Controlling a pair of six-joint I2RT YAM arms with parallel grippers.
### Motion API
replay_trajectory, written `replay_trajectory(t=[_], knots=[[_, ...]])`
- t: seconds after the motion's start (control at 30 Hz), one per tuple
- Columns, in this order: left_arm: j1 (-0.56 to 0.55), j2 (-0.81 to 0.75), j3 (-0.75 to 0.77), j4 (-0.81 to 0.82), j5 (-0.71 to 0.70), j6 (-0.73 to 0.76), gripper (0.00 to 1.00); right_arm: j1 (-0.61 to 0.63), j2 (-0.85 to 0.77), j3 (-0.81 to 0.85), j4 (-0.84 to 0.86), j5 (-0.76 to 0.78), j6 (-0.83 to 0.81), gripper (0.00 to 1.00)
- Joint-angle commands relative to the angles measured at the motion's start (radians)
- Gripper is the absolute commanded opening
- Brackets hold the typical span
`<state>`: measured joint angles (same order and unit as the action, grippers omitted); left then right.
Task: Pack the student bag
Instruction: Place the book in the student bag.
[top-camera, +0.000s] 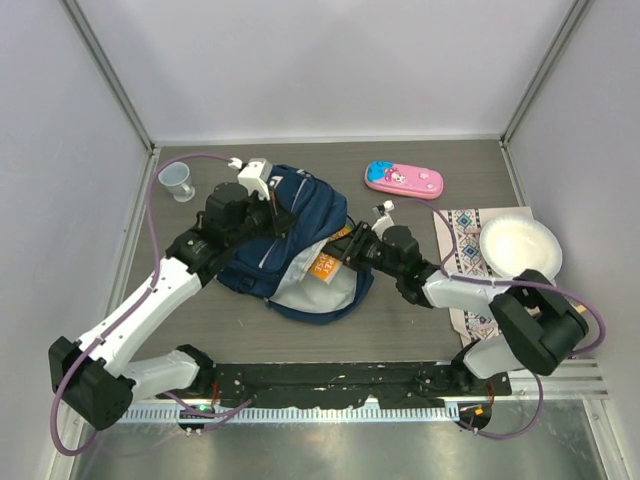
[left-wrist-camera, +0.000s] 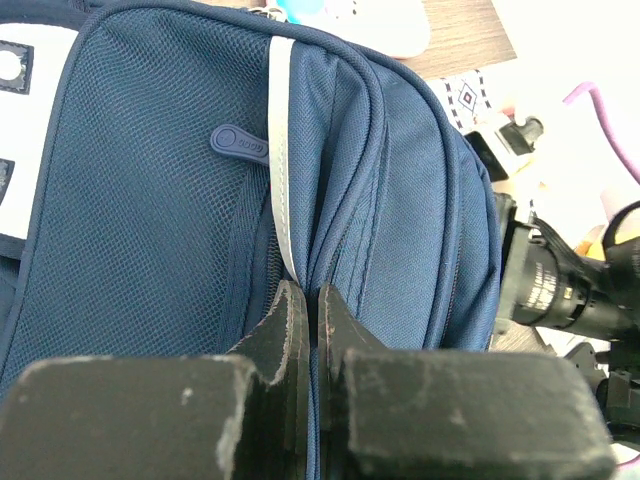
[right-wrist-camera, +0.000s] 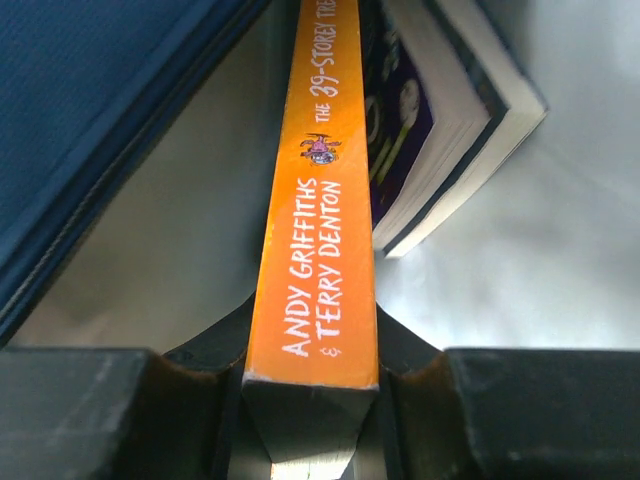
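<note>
The navy student bag lies mid-table with its mouth open toward the right, pale grey lining showing. My left gripper is shut on a fold of the bag's navy fabric at its upper edge, next to the white stripe trim. My right gripper is shut on an orange-spined book and holds it inside the bag's mouth, over the grey lining. A second book with a purple cover lies inside the bag just right of it.
A pink pencil case lies at the back. A white plate sits on a patterned cloth at the right. A small clear cup stands at the back left.
</note>
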<state>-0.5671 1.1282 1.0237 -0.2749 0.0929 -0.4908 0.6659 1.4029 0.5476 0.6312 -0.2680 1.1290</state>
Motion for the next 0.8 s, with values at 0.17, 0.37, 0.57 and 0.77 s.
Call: replay_trajectory(t=[0.17, 0.37, 0.57, 0.77], knots=[[0.004, -0.064, 0.035, 0.167, 0.018, -0.025, 0.00, 0.055, 0.208, 0.185, 0.167, 0.217, 0.109, 0.09], [0.006, -0.062, 0.029, 0.172, 0.018, -0.029, 0.00, 0.083, 0.234, 0.207, -0.006, 0.280, 0.074, 0.29], [0.006, -0.048, 0.029, 0.175, 0.025, -0.029, 0.00, 0.081, 0.245, 0.170, -0.131, 0.190, 0.026, 0.52], [0.006, -0.045, 0.019, 0.177, 0.030, -0.034, 0.00, 0.083, 0.216, 0.137, -0.206, 0.142, -0.023, 0.63]])
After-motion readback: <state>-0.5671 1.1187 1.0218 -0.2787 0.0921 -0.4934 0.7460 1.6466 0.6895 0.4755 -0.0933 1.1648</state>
